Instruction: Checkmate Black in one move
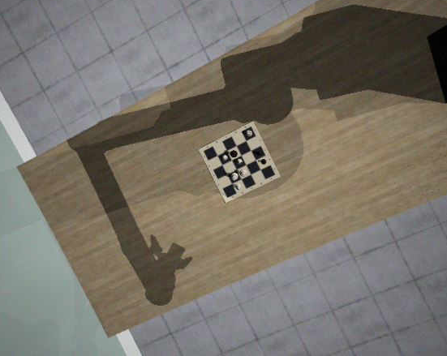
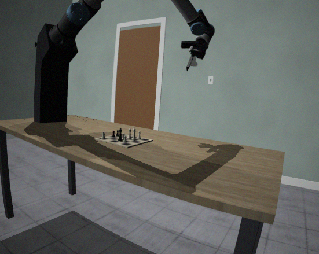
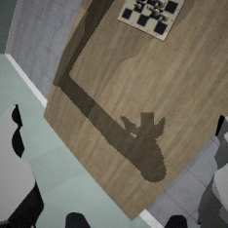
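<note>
Currently my pincer [image 2: 190, 64] hangs high above table's far end, jaws fully apart, holding nothing. Chessboard [image 1: 239, 160] lies mid-table [image 2: 235, 173], well apart from me, pieces upright on squares. Judgement: approach step; should travel over board, descend straight above chosen white piece, avoid brushing neighbours. Edge letters, numbers too small to read; piece types blurred, mating move not determinable.

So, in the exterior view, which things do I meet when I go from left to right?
Black pedestal → chessboard with its pieces → brown door → gripper, high up with jaws open and empty → wall switch → the gripper's shadow on the table.
</note>
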Action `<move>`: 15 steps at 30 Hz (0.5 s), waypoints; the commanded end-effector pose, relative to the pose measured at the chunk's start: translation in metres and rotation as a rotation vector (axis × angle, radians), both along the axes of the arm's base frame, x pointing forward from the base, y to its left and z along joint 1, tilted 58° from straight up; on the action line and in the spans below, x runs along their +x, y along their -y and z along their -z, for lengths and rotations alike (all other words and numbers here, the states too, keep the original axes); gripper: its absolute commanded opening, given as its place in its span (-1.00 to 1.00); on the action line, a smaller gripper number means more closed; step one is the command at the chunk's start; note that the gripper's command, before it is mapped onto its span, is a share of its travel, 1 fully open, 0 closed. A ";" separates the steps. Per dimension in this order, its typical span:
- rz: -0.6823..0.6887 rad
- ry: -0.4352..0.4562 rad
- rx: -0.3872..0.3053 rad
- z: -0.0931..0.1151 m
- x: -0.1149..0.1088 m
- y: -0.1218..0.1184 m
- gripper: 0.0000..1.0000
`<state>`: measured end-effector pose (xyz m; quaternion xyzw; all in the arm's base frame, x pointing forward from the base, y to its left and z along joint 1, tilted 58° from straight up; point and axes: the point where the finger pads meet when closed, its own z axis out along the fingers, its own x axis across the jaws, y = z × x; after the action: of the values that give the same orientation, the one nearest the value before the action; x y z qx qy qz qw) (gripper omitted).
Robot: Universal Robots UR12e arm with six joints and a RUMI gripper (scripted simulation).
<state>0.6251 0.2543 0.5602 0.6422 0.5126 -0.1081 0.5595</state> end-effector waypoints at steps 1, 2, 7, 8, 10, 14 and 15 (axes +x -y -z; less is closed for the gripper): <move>0.040 -0.150 -0.119 0.046 0.041 0.017 1.00; 0.049 -0.199 -0.151 0.061 0.052 0.025 1.00; 0.072 -0.342 -0.239 0.105 0.081 0.047 1.00; 0.079 -0.389 -0.265 0.120 0.089 0.055 1.00; 0.091 -0.480 -0.313 0.147 0.105 0.071 1.00; 0.105 -0.609 -0.375 0.186 0.125 0.094 1.00; 0.109 -0.650 -0.392 0.199 0.131 0.102 1.00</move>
<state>0.7313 0.1757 0.4017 0.5168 0.5877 -0.3706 0.5001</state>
